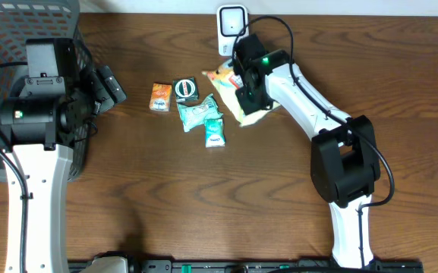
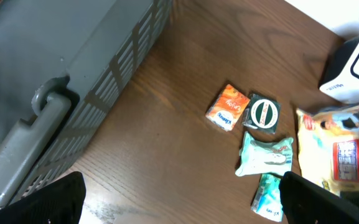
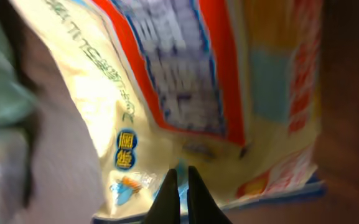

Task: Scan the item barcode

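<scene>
Cream snack bag (image 3: 167, 74) just at tips of closed R hand (image 3: 179, 173)

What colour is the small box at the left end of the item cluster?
Orange; the small box shows best in the left wrist view.

Even soft light, faint shadows on table (image 1: 203, 189). Right wrist view blurred; bag (image 3: 167, 81) out of focus.
</scene>
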`<move>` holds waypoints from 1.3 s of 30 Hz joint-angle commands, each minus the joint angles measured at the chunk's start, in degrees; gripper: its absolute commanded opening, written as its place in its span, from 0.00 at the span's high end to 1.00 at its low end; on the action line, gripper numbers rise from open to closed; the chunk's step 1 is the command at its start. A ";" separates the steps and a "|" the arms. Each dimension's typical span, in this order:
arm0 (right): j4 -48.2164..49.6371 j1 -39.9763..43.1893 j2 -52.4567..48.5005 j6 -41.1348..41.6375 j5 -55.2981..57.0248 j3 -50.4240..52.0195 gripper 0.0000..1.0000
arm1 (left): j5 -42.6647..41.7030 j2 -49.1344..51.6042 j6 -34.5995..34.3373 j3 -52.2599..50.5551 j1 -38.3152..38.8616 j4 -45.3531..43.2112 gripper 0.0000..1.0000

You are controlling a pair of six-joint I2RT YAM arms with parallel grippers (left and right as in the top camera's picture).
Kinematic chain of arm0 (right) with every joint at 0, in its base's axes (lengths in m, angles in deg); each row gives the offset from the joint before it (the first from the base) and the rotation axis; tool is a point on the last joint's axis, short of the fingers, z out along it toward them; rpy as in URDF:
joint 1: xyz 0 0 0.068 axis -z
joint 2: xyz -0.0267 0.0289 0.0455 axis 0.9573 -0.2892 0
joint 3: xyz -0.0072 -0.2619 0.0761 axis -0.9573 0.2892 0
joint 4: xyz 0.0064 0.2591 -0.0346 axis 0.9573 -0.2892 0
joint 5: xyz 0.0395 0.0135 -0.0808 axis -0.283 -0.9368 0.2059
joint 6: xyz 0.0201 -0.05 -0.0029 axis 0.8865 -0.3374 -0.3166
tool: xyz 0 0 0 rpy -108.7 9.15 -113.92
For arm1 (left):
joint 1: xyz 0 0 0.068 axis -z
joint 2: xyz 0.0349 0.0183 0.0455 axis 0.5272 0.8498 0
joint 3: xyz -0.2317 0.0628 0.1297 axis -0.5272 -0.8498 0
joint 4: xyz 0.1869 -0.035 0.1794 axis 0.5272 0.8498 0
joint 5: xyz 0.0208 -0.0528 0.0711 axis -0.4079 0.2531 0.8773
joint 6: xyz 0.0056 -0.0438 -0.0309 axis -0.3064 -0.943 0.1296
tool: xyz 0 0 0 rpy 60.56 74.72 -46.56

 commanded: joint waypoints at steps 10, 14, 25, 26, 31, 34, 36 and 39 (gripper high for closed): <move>-7.21 -0.72 10.01 3.72 1.49 -0.50 0.99 | 0.33 -0.33 -0.52 0.00 -0.28 0.09 0.02; 4.24 -0.74 14.40 3.69 -1.33 -0.50 0.99 | 0.33 -0.33 -0.52 0.00 -0.28 0.09 0.02; 25.51 -0.79 6.14 3.72 -3.58 -0.44 0.99 | 0.33 -0.33 -0.52 0.00 -0.28 0.09 0.02; 25.46 -0.79 4.94 3.72 -3.58 -0.44 0.99 | 0.33 -0.33 -0.55 0.00 -0.28 0.09 0.02; 23.65 -0.76 -3.23 3.69 -3.32 -0.44 0.99 | 0.33 -0.33 -0.55 0.00 -0.28 0.09 0.02; 21.92 -0.72 -7.37 3.72 -2.54 -0.44 0.99 | 0.33 -0.33 -0.52 0.00 -0.28 0.09 0.02; 19.54 -0.72 -7.91 3.72 -2.56 -0.44 0.99 | 0.33 -0.33 -0.55 0.00 -0.28 0.09 0.02; 17.14 -0.76 -6.29 3.65 -2.51 -0.44 0.99 | 0.33 -0.33 -0.55 0.00 -0.28 0.09 0.02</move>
